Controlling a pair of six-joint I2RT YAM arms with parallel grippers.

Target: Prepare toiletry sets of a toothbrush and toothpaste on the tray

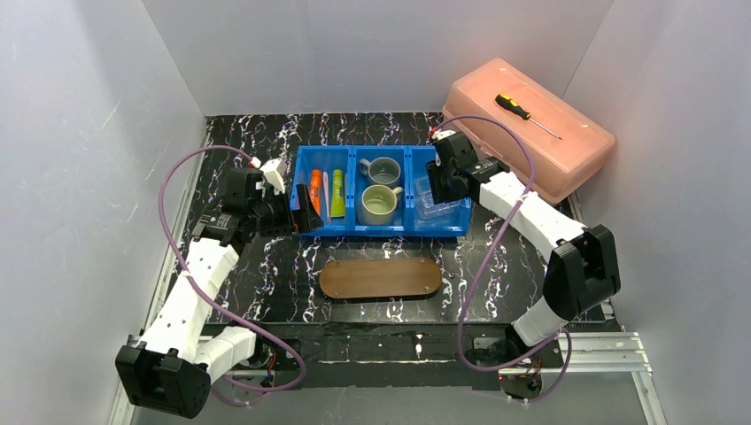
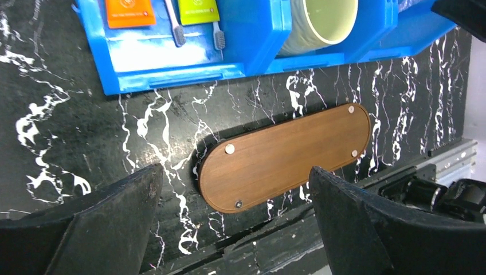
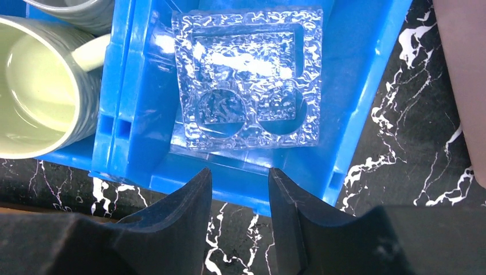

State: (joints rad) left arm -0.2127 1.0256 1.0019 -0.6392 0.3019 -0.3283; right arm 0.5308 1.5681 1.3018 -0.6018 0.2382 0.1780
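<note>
In the top view, the brown oval tray (image 1: 381, 277) lies on the marbled table (image 1: 274, 266), just in front of the blue bin (image 1: 381, 228). The bin's left compartment holds the orange tube (image 1: 315, 190), a thin toothbrush (image 1: 325, 188) and the green tube (image 1: 338, 193). The middle compartment holds the grey mug (image 1: 383, 170) behind the pale green mug (image 1: 379, 204). The left gripper (image 1: 304, 215) sits at the bin's left wall and the right gripper (image 1: 432, 184) over the right compartment; their jaws are too small to read here.

In the left wrist view, the fingers (image 2: 103, 229) stand wide apart, holding nothing, with the whole tray below them. The frame's top cuts off the bin: only tube ends, two brush heads and part of the pale green mug show.

In the right wrist view, the fingers (image 3: 172, 229) are narrowly parted, gripping nothing, above the bin's near wall. A clear plastic holder (image 3: 249, 86) lies in the right compartment. Both mugs are cropped at the left.
</note>
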